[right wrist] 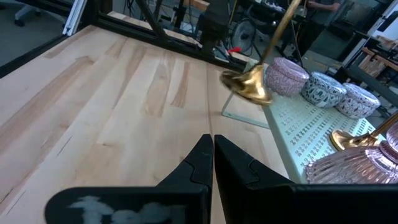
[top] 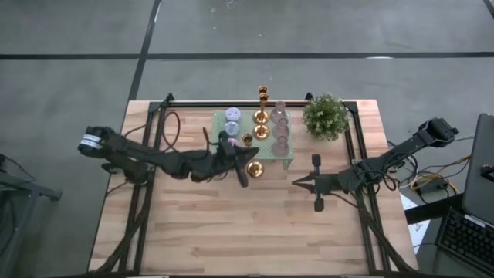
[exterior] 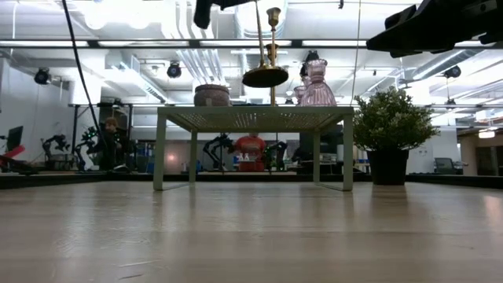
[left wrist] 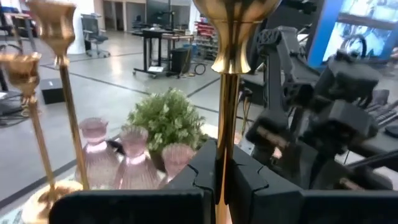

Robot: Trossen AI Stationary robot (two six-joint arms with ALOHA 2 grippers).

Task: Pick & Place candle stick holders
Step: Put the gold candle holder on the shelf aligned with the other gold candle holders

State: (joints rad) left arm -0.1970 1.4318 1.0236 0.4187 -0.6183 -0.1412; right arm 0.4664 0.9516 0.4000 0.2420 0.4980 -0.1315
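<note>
A slim, shiny brass candle stick holder (left wrist: 227,93) with a round flared base and a small cup top hangs in the air, clamped by its stem between the closed fingers of the left gripper (left wrist: 219,177). In the low view its base (exterior: 265,76) floats clear above the pale green perforated metal stand (exterior: 253,118), and in the high view it sits at that stand's front edge, tilted. Two more tall brass holders (left wrist: 53,93) stand on the stand behind it. Beside them stand ribbed pink glass vases (top: 279,131), and squat round pastel candles (right wrist: 323,88) sit on the stand's other side. A small green potted plant (top: 325,116) stands on the light wooden table (top: 231,232) just right of the stand. The right gripper (right wrist: 208,162) hovers over bare table well to the right of the stand, its jaws pressed together with nothing between them.
</note>
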